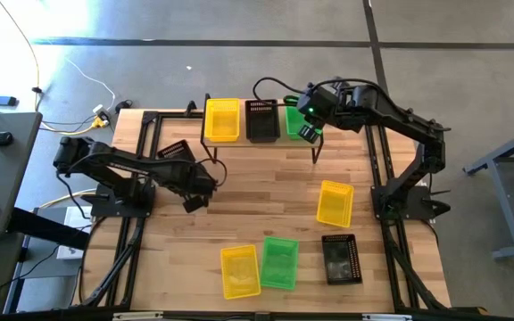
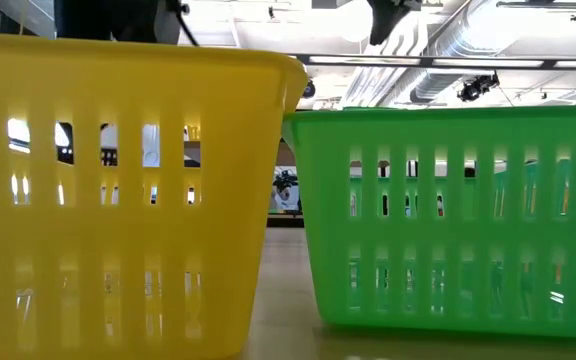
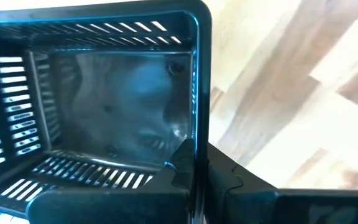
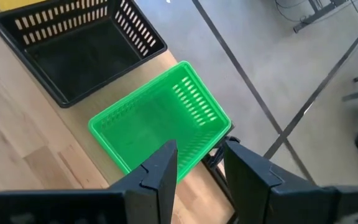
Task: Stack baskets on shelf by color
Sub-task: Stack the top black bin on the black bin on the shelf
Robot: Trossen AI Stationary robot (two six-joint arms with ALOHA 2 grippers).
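Note:
The shelf (image 1: 239,143) stands at the table's far edge and carries a yellow basket (image 1: 222,119), a black basket (image 1: 262,119) and a green basket (image 1: 293,120) side by side. My right gripper (image 4: 201,168) hovers open over the green basket (image 4: 160,121), with one finger on each side of its long right wall. My left gripper (image 1: 200,185) is at the table's left and shut on another black basket (image 1: 176,150), whose inside fills the left wrist view. My left gripper holds the black basket by the rim of one wall (image 3: 194,158), near a corner, with one finger inside the basket and one outside. The basket's open side faces the wrist camera. Whether it rests on the table I cannot tell.
More baskets lie on the table: a yellow one (image 1: 335,203) at the right, then a yellow (image 1: 240,271), a green (image 1: 280,262) and a black one (image 1: 340,259) along the near edge. The near yellow (image 2: 118,200) and green (image 2: 458,220) fill the low view.

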